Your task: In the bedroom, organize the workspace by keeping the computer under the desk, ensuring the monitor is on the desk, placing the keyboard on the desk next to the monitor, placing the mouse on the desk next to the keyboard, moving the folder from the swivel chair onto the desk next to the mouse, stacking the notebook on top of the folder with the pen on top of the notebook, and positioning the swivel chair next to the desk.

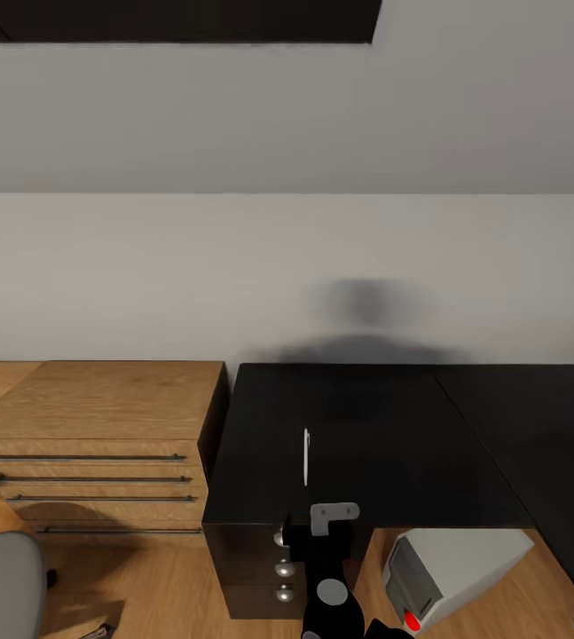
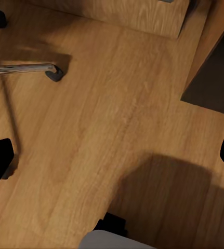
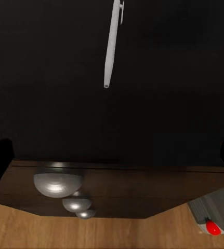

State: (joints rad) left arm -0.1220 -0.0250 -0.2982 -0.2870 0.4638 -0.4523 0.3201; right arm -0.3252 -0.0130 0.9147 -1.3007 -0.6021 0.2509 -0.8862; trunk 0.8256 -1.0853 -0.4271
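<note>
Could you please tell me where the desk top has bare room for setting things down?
The desk is bare either side of the pen: left toward the wooden drawer chest, and right across to the corner. No spot there looks crowded.

A plain white wall (image 1: 145, 266) rises behind a light wooden drawer chest (image 1: 91, 426) standing on a warm wood-plank floor (image 2: 117, 129)

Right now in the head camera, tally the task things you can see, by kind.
Desk: 1
Pen, lying on the desk: 1
Computer, on the floor under the desk: 1
Swivel chair, only partly in view: 1
Total: 4
A blue patch at the picture's right edge is too cut off to identify.
</note>
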